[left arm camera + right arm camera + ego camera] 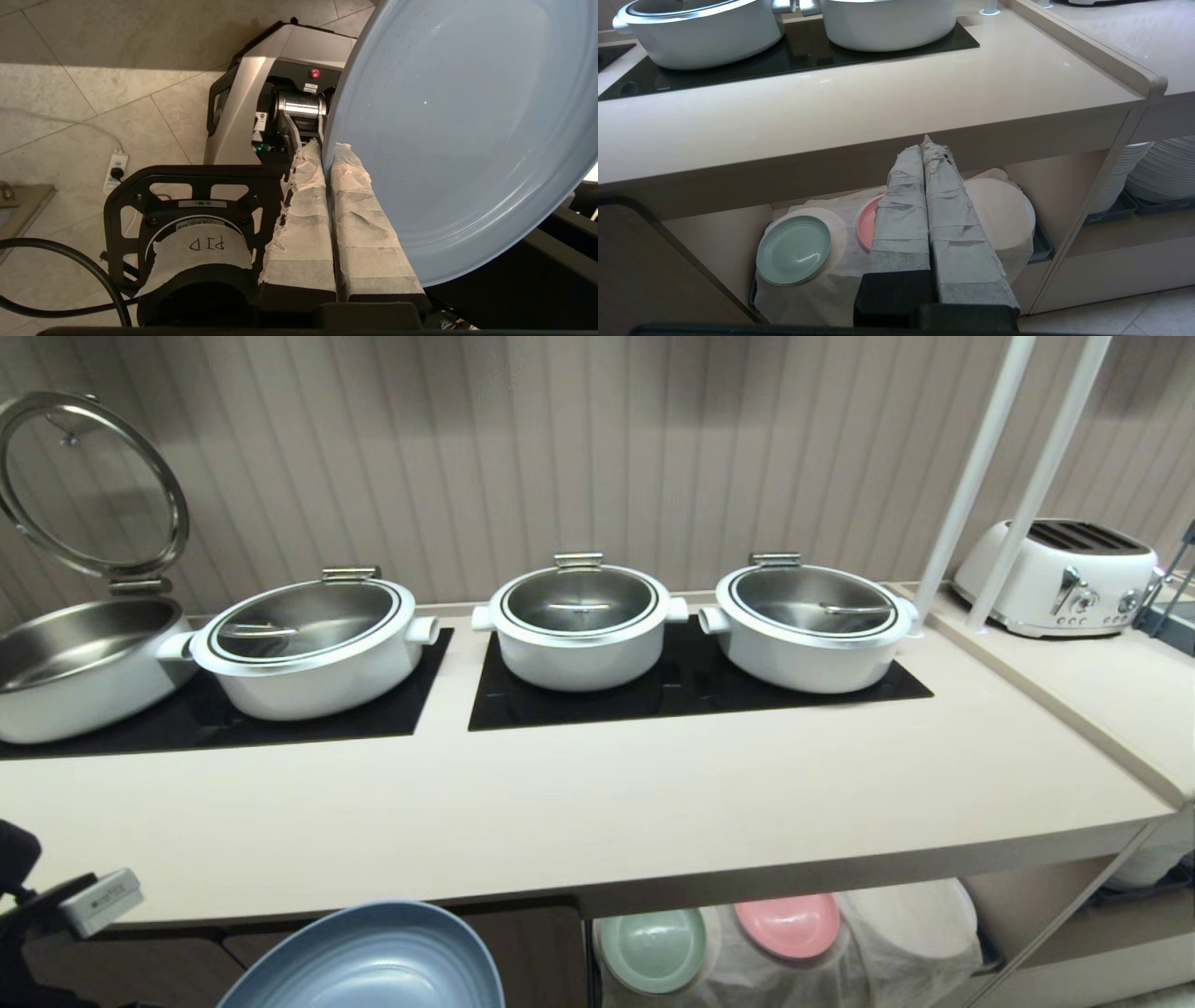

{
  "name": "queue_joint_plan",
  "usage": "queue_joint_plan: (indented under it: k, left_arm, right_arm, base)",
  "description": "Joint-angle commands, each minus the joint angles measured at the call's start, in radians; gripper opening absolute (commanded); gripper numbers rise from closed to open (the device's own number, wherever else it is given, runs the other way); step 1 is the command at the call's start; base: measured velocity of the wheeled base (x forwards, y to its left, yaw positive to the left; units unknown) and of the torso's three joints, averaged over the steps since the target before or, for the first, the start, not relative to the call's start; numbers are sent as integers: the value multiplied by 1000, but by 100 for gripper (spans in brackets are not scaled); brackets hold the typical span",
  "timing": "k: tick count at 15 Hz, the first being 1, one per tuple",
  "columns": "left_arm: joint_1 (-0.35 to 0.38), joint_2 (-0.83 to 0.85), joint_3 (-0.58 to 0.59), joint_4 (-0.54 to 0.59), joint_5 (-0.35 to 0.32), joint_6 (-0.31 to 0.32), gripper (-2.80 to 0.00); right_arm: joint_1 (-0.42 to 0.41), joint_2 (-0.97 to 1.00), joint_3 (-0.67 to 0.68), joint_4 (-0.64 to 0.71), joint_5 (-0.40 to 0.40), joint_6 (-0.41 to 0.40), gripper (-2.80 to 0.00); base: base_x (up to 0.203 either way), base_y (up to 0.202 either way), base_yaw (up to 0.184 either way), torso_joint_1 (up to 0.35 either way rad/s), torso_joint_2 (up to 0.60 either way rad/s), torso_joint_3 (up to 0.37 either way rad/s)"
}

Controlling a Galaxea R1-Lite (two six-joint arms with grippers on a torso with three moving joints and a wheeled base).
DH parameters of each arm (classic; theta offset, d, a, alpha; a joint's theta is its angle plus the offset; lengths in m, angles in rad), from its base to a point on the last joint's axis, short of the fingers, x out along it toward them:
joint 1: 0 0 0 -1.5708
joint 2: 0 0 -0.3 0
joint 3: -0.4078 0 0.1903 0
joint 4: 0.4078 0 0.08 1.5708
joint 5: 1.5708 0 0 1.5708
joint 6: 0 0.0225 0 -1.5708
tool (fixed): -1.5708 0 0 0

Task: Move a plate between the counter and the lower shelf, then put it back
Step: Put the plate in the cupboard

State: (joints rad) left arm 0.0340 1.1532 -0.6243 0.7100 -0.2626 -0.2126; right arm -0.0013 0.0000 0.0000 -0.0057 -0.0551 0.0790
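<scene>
The left gripper (327, 154) is clenching the round light-blue matte plate (458, 130) by its rim. The right gripper (924, 149) is idling, clenched empty. Lifting level should clear the long beige counter (597, 803) edge.

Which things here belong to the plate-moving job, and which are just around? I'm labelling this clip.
Part of the job:
- round light blue plastic plate, clamped at its rim by the left gripper
- long beige counter
- beige lower shelf with white cloth

Just around:
- mint green plate
- pink plate
- white lidded pots
- white toaster
- right gripper, shut and empty
</scene>
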Motion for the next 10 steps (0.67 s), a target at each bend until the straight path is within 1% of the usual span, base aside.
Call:
queue_joint_plan:
  k: [1, 10]
  left_arm:
    - [1, 5, 1, 2, -1, -1, -280]
    - [0, 25, 1, -3, -6, -1, -280]
  right_arm:
    - [0, 0, 0, 0, 0, 1, -280]
    - [0, 0, 0, 0, 0, 1, -280]
  base:
    - [0, 0, 0, 0, 0, 0]
    - [0, 0, 0, 0, 0, 0]
